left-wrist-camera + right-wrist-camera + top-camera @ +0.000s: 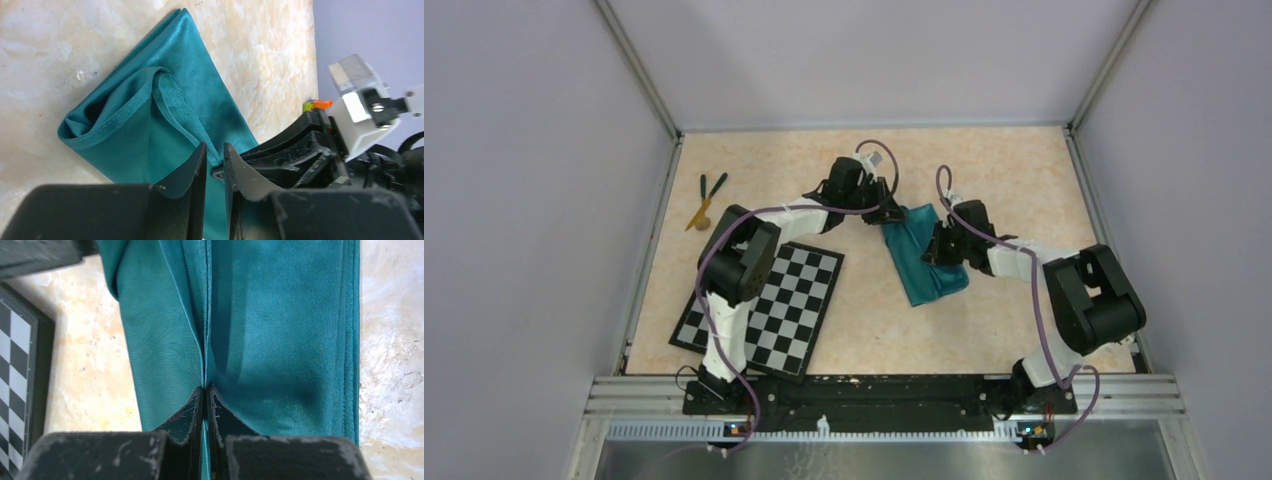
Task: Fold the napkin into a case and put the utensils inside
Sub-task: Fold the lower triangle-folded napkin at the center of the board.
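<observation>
The teal-green napkin [921, 262] lies folded into an oblong strip at mid-table. My left gripper [892, 212] is at its far end; in the left wrist view [215, 146] the jaws stand close together with a raised hem of the napkin [145, 125] just beyond them. My right gripper [937, 245] is over the strip's middle, shut [205, 388] on a thin upright fold of the napkin [280, 330]. The utensils [707, 198], two dark green sticks and a yellowish one, lie far off at the back left.
A black-and-white checkerboard mat [789, 300] lies at the front left under the left arm, its edge close to the napkin [12, 365]. Grey walls close the table on three sides. The right gripper's black body [300, 145] is right beside the left jaws.
</observation>
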